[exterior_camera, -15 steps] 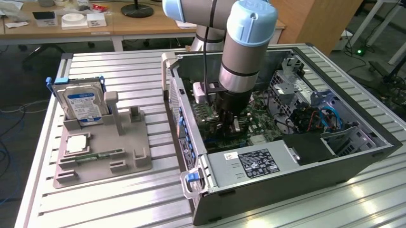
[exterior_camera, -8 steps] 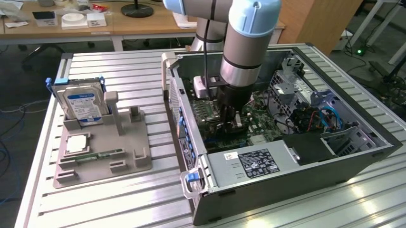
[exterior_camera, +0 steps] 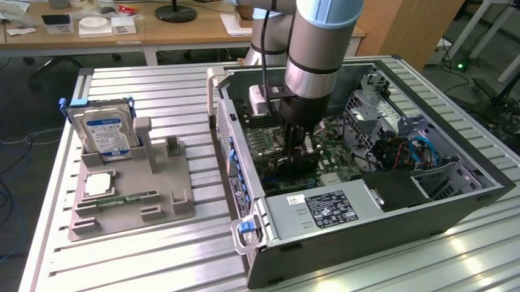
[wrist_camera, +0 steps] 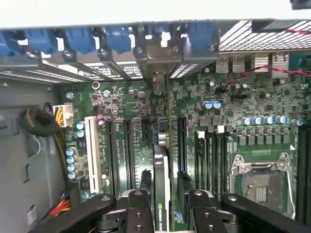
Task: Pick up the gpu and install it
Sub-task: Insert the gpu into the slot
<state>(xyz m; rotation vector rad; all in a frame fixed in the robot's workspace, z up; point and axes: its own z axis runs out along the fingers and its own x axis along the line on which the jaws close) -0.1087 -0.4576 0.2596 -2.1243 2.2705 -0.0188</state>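
Inside the open black computer case (exterior_camera: 455, 201), black fingers (wrist_camera: 141, 213) are part open around the thin dark gpu card (wrist_camera: 161, 189) edge-on, long axis parallel to the green motherboard's (wrist_camera: 228, 111) slots, standing in one of them.

- Motherboard (wrist_camera: 204, 121): green, dotted with small silver-and-blue capacitors, crossed by black slots.
- One white slot (wrist_camera: 91, 153), lower left of the wrist frame.
- Gripper (wrist_camera: 165, 204): black.
- Gpu (wrist_camera: 162, 184): dark edge with a silvery strip.
- Hard drive (exterior_camera: 106, 131): silver, blue-and-white label, left of the exterior frame.
- Holder tray (exterior_camera: 154, 201): grey-brown.
- Computer case (exterior_camera: 390, 225): dark grey, blue clips.
- Table (exterior_camera: 162, 261): ribbed silver.
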